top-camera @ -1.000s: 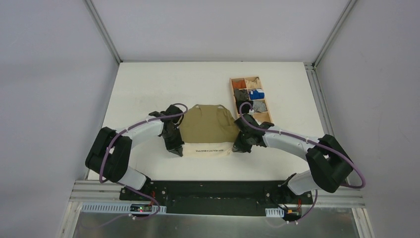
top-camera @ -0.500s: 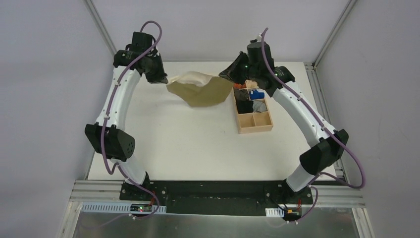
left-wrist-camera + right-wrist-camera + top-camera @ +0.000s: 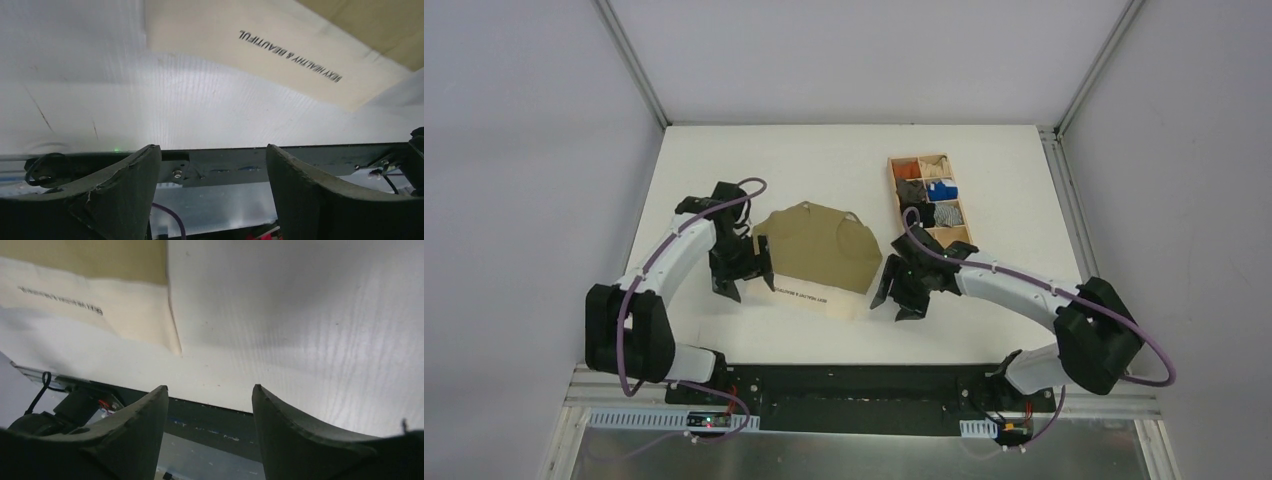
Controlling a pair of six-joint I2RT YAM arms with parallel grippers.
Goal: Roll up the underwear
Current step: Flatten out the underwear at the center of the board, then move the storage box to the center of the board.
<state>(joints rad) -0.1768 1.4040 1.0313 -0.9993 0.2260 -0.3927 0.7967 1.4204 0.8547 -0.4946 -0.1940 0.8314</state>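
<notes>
White table (image 3: pixel 724 170) fills the middle of a grey-walled cell, seen from above. Two white-and-black arms reach in from its near edge, the left arm (image 3: pixel 669 255) and the right arm (image 3: pixel 1024 288). Between them lies one underwear (image 3: pixel 824 250), olive-khaki, spread flat near the table's centre and turned slightly askew. Its cream waistband (image 3: pixel 809 297), printed with dark lettering, faces the near edge. One wooden tray (image 3: pixel 892 195) sits apart toward the far right. It is divided into compartments and holds what look like six small fabric bundles (image 3: pixel 941 191) in orange, cream, blue, black and grey. A cable partly hides its nearest compartments. The left end effector (image 3: pixel 749 288) is poised just beside the waistband's left corner, jaws apart and holding nothing. The right end effector (image 3: pixel 894 305) is poised just beside the right corner, likewise spread wide and empty. Neither appears to touch the cloth. Judged from this, the garment is laid out and rolling has not begun. The next move calls for both end effectors to close on one edge, likely the waistband corners, and turn it over together so the roll stays straight.
</notes>
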